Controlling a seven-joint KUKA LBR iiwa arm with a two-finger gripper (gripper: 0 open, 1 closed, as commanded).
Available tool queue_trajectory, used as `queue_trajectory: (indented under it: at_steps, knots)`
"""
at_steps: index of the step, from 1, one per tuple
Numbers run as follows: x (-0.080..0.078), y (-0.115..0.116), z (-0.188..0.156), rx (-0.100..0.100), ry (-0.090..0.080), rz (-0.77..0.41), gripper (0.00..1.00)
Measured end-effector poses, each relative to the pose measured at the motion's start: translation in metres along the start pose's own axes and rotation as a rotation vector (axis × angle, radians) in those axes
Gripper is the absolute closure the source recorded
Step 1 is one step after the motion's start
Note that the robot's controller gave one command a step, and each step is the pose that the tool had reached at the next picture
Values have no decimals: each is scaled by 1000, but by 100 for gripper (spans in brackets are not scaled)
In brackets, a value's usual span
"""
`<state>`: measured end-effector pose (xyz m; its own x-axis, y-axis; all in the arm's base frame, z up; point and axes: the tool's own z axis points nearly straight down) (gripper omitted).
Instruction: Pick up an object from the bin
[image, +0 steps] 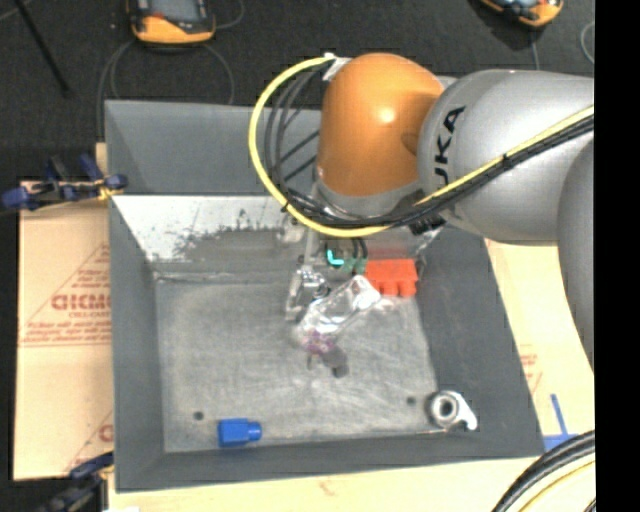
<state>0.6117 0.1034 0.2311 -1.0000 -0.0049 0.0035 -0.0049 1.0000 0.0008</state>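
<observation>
Arm comes in from the right, silver link lying roughly level across the bin's back-right corner. Wrist bends down so the orange cover sits on top, tool pointing straight down. Yellow and black cables loop out to the cover's left.

Gripper is low over the floor, centre-back, just in front of the back wall. The cover hides most of it, so I can't tell if it's apart, together or clamped on anything.

Crumpled clear wrapper with something purple in it is right at the gripper's tip, bin centre. Touching or overlapping; grasp not confirmable.

Orange block is just beside the gripper on the right, near the back wall. Blue cap is in the front-left, and a silver ring-shaped piece in the front-right corner, both well apart from the gripper.
</observation>
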Motion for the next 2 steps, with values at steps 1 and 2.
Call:
queue_trajectory:
  at_steps: [1, 2]
  knots:
    - [22, -18, 144, 2, 1, -171, 0]
    - [-4, -95, 154, -9, -10, -121, 0]
